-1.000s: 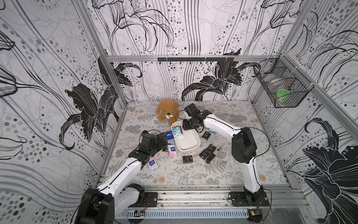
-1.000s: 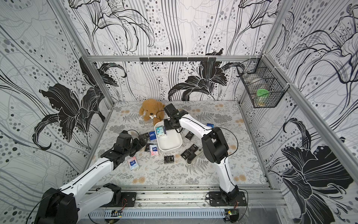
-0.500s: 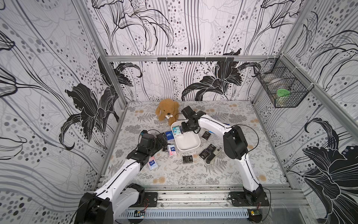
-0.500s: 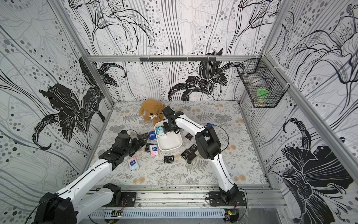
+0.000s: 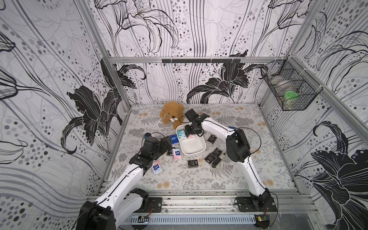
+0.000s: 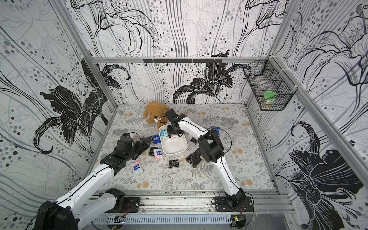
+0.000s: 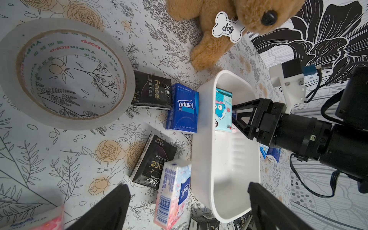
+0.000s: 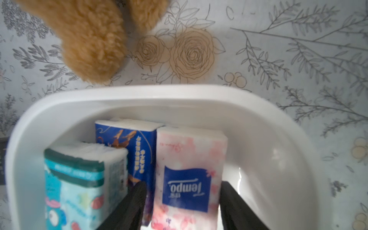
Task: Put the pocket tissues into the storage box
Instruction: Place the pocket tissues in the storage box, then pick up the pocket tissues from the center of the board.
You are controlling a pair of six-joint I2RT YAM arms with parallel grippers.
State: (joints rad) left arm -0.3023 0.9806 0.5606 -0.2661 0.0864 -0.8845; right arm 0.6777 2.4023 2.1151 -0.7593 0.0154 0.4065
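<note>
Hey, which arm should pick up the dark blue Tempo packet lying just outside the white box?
Probably left. The left gripper is open with the dark blue packet directly ahead of it, on that side of the storage box. The right gripper is inside the box, jaws straddling a pink-white packet.

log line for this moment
left pincer open, empty | right pincer open astride pink packet in box | teal packet, blue packet beside it
</note>
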